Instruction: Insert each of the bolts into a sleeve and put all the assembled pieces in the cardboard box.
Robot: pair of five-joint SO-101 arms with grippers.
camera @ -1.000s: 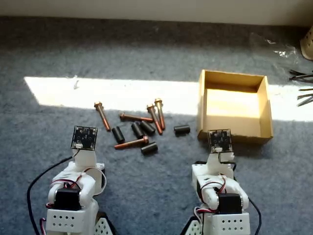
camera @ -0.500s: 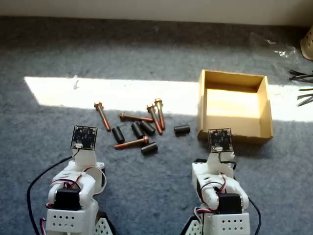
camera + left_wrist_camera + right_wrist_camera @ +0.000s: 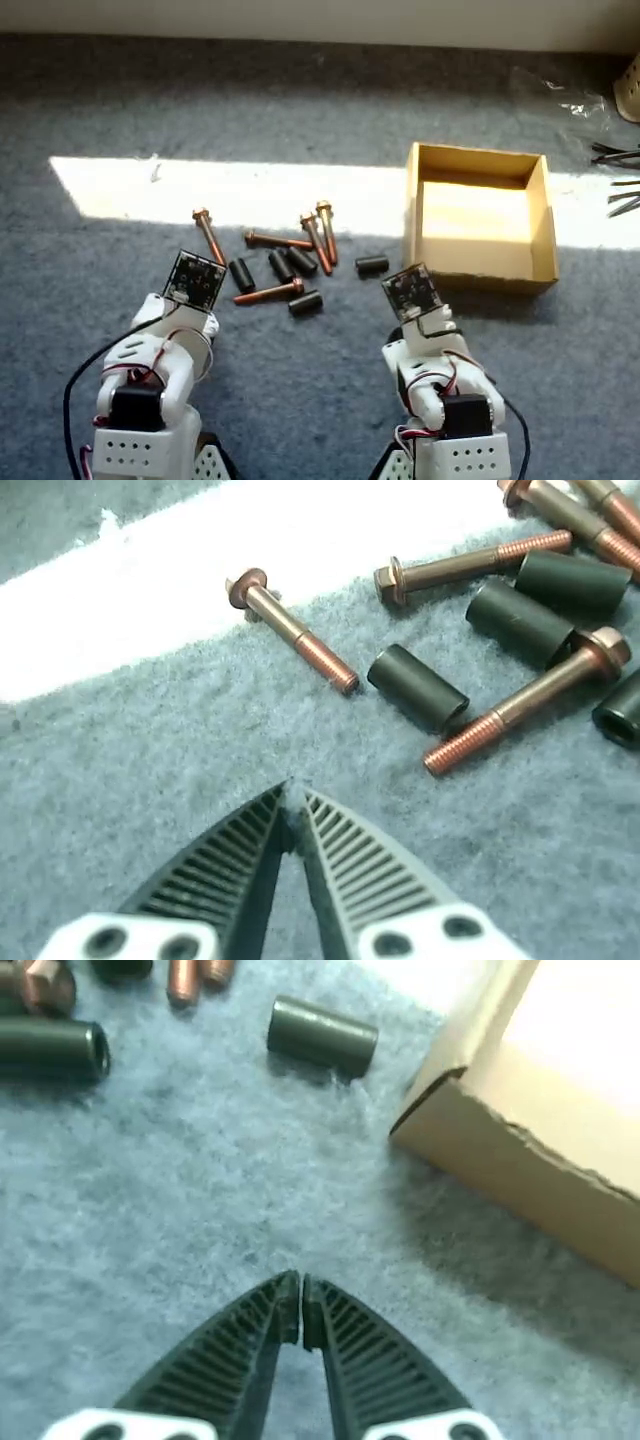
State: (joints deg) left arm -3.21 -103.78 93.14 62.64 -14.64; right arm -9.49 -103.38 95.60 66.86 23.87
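Note:
Several copper bolts (image 3: pixel 268 292) and black sleeves (image 3: pixel 281 265) lie scattered on the grey carpet between the arms and the sunlit strip. One sleeve (image 3: pixel 372 266) lies apart, close to the open cardboard box (image 3: pixel 412 215). My left gripper (image 3: pixel 292 792) is shut and empty over bare carpet, short of a bolt (image 3: pixel 290 630) and a sleeve (image 3: pixel 418 687). My right gripper (image 3: pixel 300 1288) is shut too, holding nothing, with the lone sleeve (image 3: pixel 322 1035) ahead and the box corner (image 3: pixel 470 1130) beside it. The left arm (image 3: pixel 150 370) and right arm (image 3: pixel 440 385) sit near the front edge.
Black cable ties (image 3: pixel 615 155) and a clear plastic wrapper (image 3: pixel 560 95) lie at the far right, beyond the box. Bare carpet stretches between the two arms and in front of the parts.
Both wrists have swung toward the pile: the left one turned right and forward, the right one turned left. The bolts, sleeves and box have not moved.

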